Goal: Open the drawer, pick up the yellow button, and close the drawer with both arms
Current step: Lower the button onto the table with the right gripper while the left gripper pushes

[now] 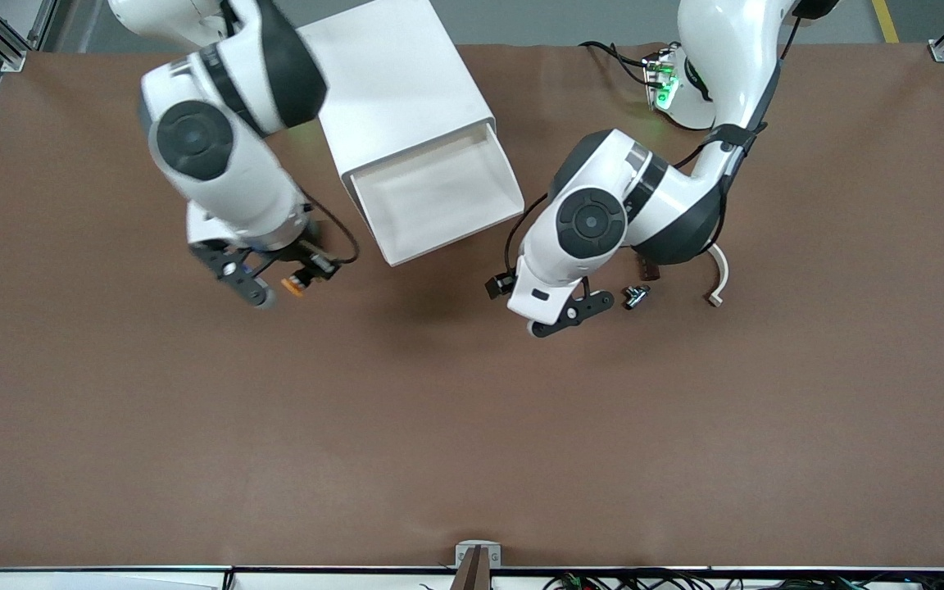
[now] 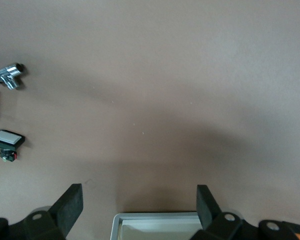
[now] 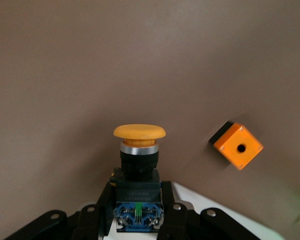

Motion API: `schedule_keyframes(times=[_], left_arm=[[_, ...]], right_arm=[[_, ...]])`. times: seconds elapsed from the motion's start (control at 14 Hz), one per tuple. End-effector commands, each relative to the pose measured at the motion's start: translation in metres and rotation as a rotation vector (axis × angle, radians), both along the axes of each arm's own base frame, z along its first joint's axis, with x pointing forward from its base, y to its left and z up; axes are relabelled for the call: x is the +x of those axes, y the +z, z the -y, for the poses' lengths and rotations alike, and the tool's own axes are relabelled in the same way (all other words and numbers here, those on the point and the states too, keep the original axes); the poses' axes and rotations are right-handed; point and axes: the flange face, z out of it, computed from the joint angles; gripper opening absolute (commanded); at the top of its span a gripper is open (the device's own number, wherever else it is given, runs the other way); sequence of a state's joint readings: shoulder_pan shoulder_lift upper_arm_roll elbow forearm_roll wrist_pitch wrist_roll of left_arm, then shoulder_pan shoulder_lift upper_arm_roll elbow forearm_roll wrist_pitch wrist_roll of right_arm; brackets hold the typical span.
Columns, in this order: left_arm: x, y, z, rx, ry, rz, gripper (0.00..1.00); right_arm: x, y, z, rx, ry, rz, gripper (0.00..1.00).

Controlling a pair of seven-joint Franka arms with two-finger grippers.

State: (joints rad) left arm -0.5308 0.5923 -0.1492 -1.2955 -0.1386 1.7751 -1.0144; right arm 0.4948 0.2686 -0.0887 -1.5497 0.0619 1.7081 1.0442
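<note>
- The right gripper [image 1: 275,279] hangs over the brown surface [image 1: 472,426], at about nine o'clock of the drawer's [image 1: 439,201] open end, its fingers clamped on the button [image 1: 298,283].
- The right wrist view shows what the front view barely gives: the button [image 3: 139,165] with its orange cap, black body and blue rear end between the fingers [image 3: 97,212], and an orange cube [image 3: 238,145] with a hole lying on the surface.
- The drawer stands pulled out of the white cabinet [image 1: 394,90]; its tray looks empty, though its front edge is hard to read.
- The left gripper [image 1: 570,315] hovers at about four o'clock of the drawer, fingers [image 2: 70,205] spread wide with nothing between them.
- The left wrist view shows the drawer's rim [image 2: 157,217] below that gripper, a chrome fitting [image 2: 7,76] and a small black part [image 2: 7,139] with a white face.
</note>
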Motion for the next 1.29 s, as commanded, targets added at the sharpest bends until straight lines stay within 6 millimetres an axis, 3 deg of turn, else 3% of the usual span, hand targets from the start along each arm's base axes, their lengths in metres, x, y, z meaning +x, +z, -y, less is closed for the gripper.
schedule_keyframes(times=[0.0, 0.36, 0.57, 0.86, 1.08, 1.22], left_arm=[[-0.016, 0.003, 0.015, 0.013, -0.025, 0.024, 1.0], [-0.046, -0.002, 0.049, 0.056, -0.036, 0.039, 1.0], [-0.053, -0.01, 0.065, 0.052, -0.044, 0.073, 1.0], [-0.07, -0.013, 0.083, 0.07, -0.006, 0.081, 1.0], [-0.077, -0.018, 0.09, 0.084, 0.022, 0.076, 1.0], [-0.083, -0.018, 0.096, 0.083, 0.013, 0.076, 1.0]], right_arm=[[0.017, -0.019, 0.063, 0.023, 0.091, -0.039, 0.0], [0.041, -0.062, 0.172, 0.055, 0.234, -0.004, 0.0], [0.052, -0.083, 0.242, 0.052, 0.349, 0.029, 0.0], [0.064, -0.141, 0.35, 0.054, 0.493, 0.056, 0.0], [0.067, -0.184, 0.401, 0.05, 0.569, 0.086, 0.0], [0.067, -0.214, 0.423, 0.046, 0.598, 0.098, 0.0]])
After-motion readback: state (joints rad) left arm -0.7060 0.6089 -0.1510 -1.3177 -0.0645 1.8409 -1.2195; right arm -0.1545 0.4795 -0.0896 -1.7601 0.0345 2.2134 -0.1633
